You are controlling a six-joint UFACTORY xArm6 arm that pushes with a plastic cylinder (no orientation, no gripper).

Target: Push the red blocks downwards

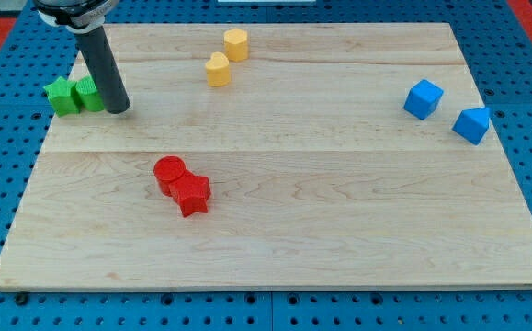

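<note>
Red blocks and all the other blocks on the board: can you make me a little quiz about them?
1. True or false: my tip touches the red blocks.
2. Which blocks sit nearest my tip? A) yellow B) green C) blue
3. Fill in: the red cylinder and the red star sit ___ each other.

Key:
1. False. My tip is toward the view's top left, well apart from them.
2. B. The green blocks lie right beside it; the yellow blocks and blue blocks are farther off.
3. Against.
</note>
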